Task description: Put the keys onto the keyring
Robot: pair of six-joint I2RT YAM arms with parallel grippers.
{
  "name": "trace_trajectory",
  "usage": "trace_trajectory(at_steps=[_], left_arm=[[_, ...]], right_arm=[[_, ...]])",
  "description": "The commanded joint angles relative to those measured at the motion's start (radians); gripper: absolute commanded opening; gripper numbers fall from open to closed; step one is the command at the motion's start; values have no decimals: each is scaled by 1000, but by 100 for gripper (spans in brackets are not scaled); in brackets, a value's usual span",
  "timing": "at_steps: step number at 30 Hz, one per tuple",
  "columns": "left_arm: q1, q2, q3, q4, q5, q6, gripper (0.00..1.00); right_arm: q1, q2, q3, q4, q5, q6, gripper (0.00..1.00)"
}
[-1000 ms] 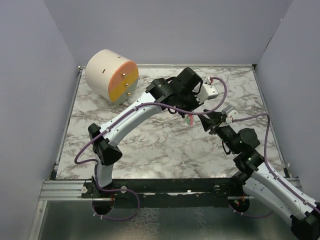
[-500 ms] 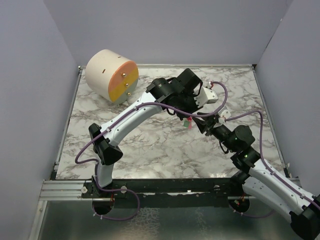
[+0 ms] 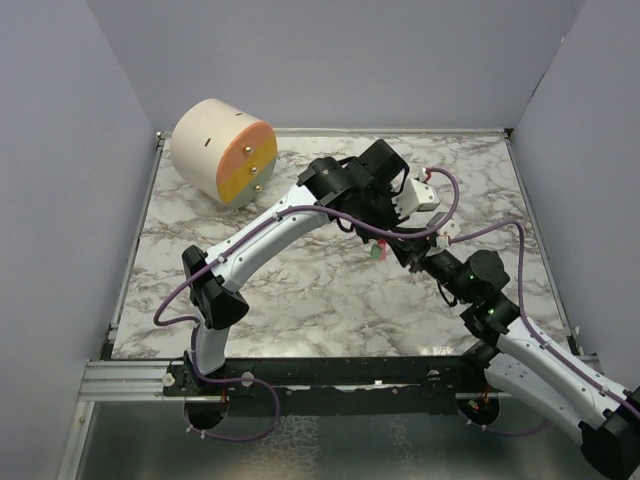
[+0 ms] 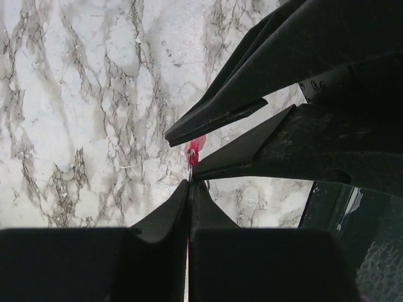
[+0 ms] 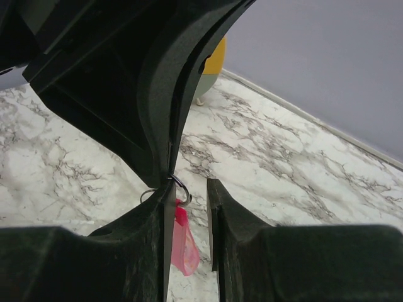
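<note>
Keyring (image 5: 184,242) pinched in left fingers (image 5: 151,126); right fingers (image 5: 221,217) ajar.

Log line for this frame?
left end effector: shut on keyring | right end effector: open, fingers astride the keyring's pink tag

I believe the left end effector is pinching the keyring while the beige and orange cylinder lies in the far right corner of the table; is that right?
Not quite: the cylinder lies in the far left corner of the table, as the top external view shows. The rest holds: the left end effector is pinching the keyring.
</note>
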Motion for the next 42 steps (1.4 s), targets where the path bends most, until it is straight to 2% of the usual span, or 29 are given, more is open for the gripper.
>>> trace_trajectory(at_steps=[1, 4, 13, 20, 23, 27, 30, 33, 36, 39, 42], left_arm=[[-16, 6, 42, -9, 45, 10, 0], [-19, 6, 50, -13, 52, 11, 0], [-22, 6, 66, -13, 40, -6, 0], [-21, -19, 66, 24, 36, -31, 0], [-21, -33, 55, 45, 30, -41, 10], [-21, -69, 8, 101, 23, -55, 30], [-21, -112, -41, 161, -5, -68, 35], [-21, -178, -113, 246, -47, -84, 38], [-21, -283, -228, 400, -91, -102, 39], [-21, -424, -432, 639, -120, -120, 39], [-21, -593, -707, 956, -139, -130, 45]], right_arm=[[0, 0, 10, 37, -21, -9, 26], [0, 1, 10, 37, -19, -9, 22], [0, -14, -2, 52, -12, -6, 1], [0, -65, -32, 82, 50, 14, 1], [0, -80, -37, 83, 76, 22, 1], [0, -85, -41, 89, 99, 33, 1], [0, -98, -48, 95, 128, 38, 1], [0, -121, -61, 103, 153, 42, 1], [0, -142, -68, 104, 159, 41, 1], [0, -156, -74, 111, 148, 39, 1], [0, -164, -78, 117, 127, 32, 1]])
